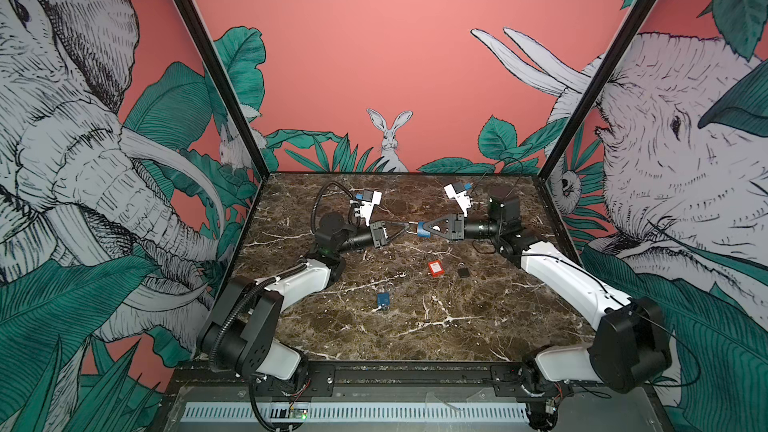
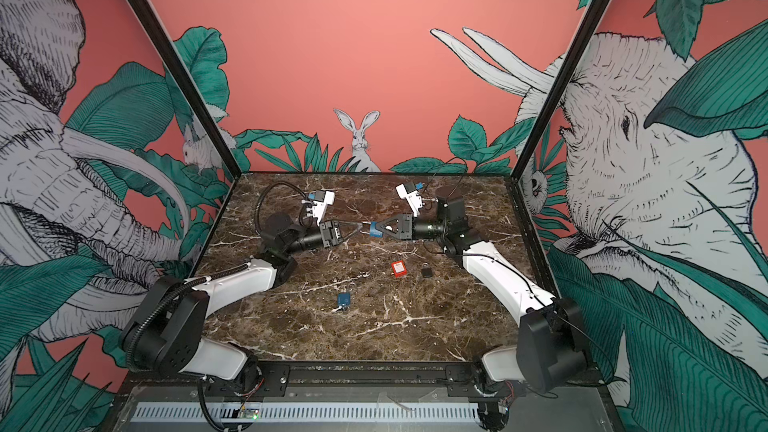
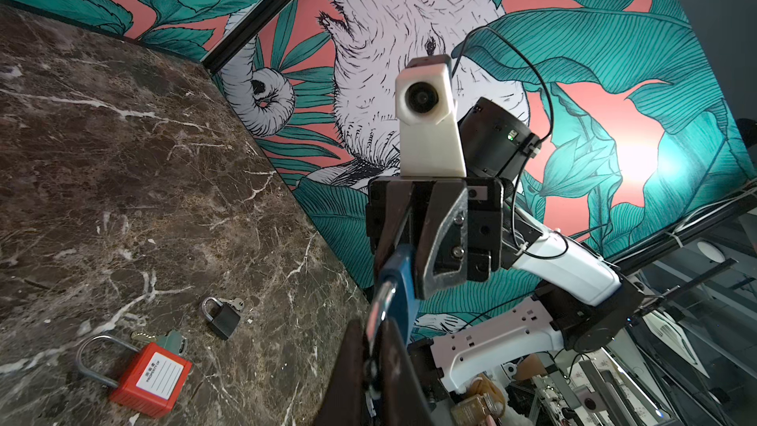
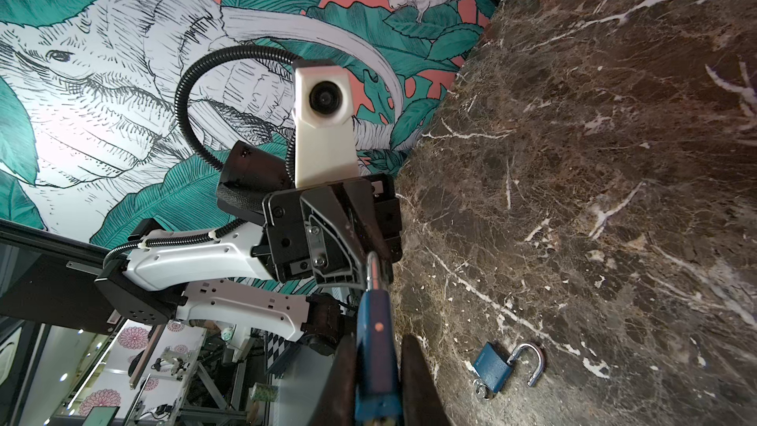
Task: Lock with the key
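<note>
right gripper [image 1: 420,229] clamped on blue padlock [image 4: 375,346] body | left gripper [image 1: 406,225] pinched shut on shackle [image 4: 372,268] | risk: off-axis push may slip shackle from pinch, twisting lock loose

Soft, even light covers the marble table [image 1: 415,326] in both top views, and shadows under the arms [image 1: 307,276] are faint. Wide-angle stretch grows away from the table. In each wrist view a white glare patch blooms on the wall [image 3: 633,157] beyond the table — the nearest foreground blurs.
</note>
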### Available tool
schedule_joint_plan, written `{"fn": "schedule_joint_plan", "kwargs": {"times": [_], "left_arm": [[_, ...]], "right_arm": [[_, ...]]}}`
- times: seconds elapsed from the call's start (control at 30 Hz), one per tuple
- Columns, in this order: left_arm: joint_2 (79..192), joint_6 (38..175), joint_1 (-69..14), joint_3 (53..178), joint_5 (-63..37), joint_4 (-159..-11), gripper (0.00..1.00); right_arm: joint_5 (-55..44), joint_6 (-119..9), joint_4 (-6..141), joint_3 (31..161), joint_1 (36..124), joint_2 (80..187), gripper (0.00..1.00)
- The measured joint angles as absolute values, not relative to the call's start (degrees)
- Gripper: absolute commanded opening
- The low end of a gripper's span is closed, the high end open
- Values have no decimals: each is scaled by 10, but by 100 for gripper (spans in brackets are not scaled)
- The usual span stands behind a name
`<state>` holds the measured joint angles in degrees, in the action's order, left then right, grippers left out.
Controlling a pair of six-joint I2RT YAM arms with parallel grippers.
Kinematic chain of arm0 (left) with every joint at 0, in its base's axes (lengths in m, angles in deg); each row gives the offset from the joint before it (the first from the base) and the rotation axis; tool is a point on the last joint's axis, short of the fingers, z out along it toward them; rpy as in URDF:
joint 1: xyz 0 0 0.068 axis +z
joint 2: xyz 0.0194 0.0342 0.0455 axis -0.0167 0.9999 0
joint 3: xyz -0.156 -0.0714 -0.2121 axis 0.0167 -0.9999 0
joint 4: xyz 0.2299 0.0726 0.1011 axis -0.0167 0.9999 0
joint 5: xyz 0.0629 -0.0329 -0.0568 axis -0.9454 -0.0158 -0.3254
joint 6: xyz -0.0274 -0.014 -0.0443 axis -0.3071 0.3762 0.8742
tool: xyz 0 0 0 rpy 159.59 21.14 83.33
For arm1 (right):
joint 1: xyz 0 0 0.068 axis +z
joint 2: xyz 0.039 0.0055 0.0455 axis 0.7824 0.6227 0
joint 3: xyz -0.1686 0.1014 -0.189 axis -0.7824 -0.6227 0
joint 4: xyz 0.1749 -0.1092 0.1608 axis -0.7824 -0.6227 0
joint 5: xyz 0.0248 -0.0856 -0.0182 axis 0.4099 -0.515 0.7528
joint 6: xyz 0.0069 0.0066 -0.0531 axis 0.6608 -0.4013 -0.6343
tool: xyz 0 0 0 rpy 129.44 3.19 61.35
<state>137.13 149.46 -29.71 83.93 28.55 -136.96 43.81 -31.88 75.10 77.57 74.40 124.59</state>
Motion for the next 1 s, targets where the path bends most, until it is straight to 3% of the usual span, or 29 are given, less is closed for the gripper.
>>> {"fn": "schedule_joint_plan", "kwargs": {"times": [0.67, 0.77, 0.9, 1.0], "left_arm": [[1372, 1473, -301, 835, 218, -1342, 0], [1367, 1474, -301, 820, 213, -1344, 0], [1367, 1474, -301, 816, 221, -1349, 0], [1367, 1474, -302, 816, 230, -1354, 0]], "right_arm": [[388, -282, 835, 776, 763, 1290, 1], [387, -270, 837, 768, 764, 1290, 20], [380, -251, 841, 757, 764, 1292, 28], [381, -240, 847, 755, 768, 1293, 29]]}}
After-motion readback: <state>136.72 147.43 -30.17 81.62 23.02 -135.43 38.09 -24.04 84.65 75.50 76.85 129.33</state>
